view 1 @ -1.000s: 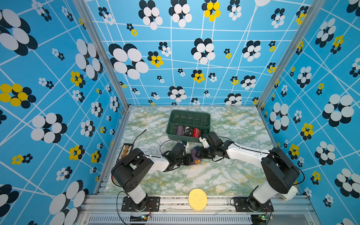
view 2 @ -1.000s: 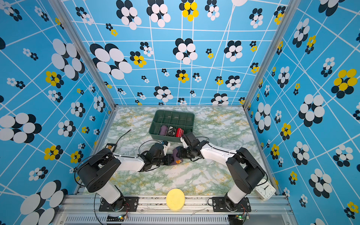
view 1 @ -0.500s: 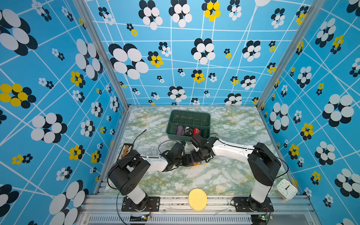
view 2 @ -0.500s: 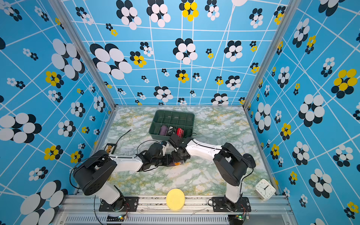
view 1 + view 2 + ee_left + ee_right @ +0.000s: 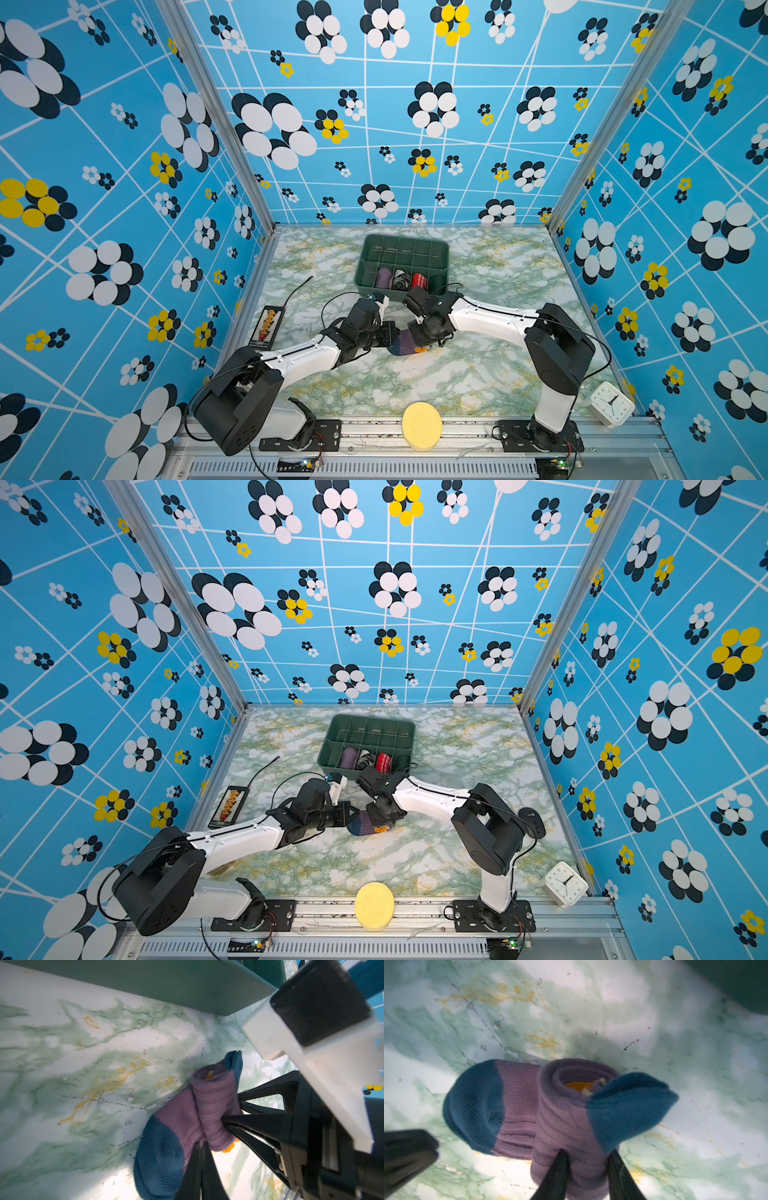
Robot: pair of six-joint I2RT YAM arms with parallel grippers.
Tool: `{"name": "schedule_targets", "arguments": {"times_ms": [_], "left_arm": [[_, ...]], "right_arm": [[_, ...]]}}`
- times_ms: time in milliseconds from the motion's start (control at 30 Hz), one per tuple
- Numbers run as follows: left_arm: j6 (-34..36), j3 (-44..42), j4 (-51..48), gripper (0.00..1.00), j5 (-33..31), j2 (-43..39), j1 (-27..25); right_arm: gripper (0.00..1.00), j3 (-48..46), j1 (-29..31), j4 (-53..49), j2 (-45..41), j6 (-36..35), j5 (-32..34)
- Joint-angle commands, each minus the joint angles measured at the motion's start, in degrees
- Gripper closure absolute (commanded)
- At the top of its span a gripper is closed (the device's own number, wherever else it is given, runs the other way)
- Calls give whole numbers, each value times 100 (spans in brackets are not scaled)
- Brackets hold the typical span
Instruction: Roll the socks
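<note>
Three blue flowered walls (image 5: 104, 166) enclosed a green-veined marble worktop (image 5: 478, 374) in both top views; a green bin (image 5: 362, 266) stood just behind the arms, a yellow disc (image 5: 421, 424) and white clock (image 5: 611, 404) at the front edge; the socks (image 5: 402, 345) lay mid-worktop between both arms' tips; from the left wrist, the left end effector (image 5: 200, 1144) was pressed together beside the blue toe; from the right wrist, the right end effector (image 5: 588, 1152) clamped the roll, its axis crosswise to the flat foot, toe toward the left arm.
</note>
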Motion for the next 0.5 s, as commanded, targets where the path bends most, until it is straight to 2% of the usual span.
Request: {"name": "schedule_targets", "arguments": {"times_ms": [0, 233, 467], "left_arm": [[-53, 78, 235, 94, 148, 82, -133], [-285, 185, 820, 95, 254, 613, -394], [-314, 261, 1057, 95, 164, 741, -505]], "right_arm": [[66, -75, 9, -342, 171, -80, 14], [65, -207, 5, -123, 42, -56, -160], [65, -257, 5, -22, 17, -80, -224]]}}
